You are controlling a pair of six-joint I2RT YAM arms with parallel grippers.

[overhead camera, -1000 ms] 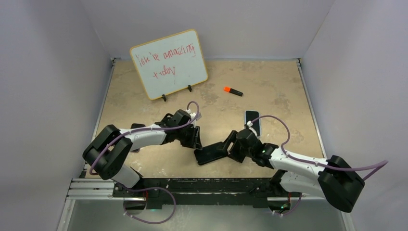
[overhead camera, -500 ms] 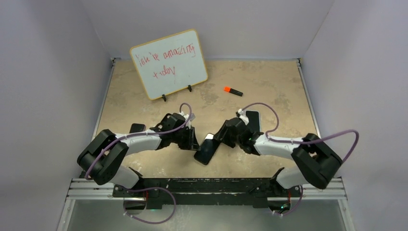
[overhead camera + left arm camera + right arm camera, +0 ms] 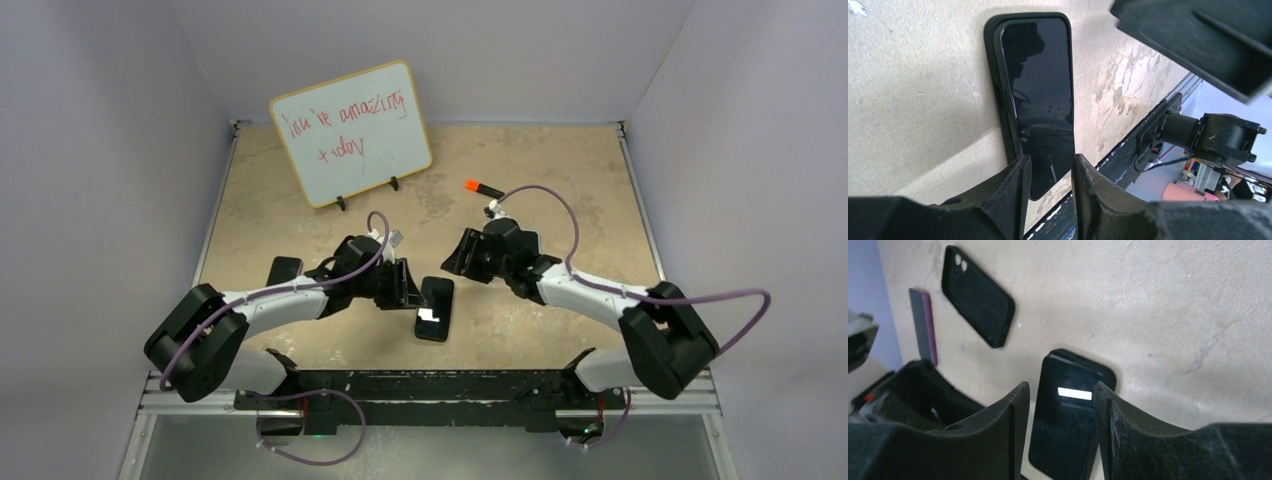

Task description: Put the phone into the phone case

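The phone (image 3: pixel 434 308) lies flat with its dark screen up, in the black phone case (image 3: pixel 993 75), near the table's front middle. Whether it is fully seated I cannot tell; a case corner (image 3: pixel 1108 376) shows past the phone's end. My left gripper (image 3: pixel 408 290) stands just left of it, the fingers apart, and the phone's near end (image 3: pixel 1048 125) shows through the gap. My right gripper (image 3: pixel 455 262) hovers behind the phone, also open, looking down on the phone's screen (image 3: pixel 1068 425) with nothing between its fingers.
A second black case (image 3: pixel 284 270) lies to the left, its camera cut-outs visible (image 3: pixel 978 302), with a thin purple-edged slab (image 3: pixel 923 325) beside it. A whiteboard (image 3: pixel 350 133) stands at the back left. An orange marker (image 3: pixel 483 187) lies at the back middle.
The right gripper has drawn back from the phone and case toward the rear. The phone has swung from crosswise to lengthwise and lies flat. The left gripper stayed beside it.
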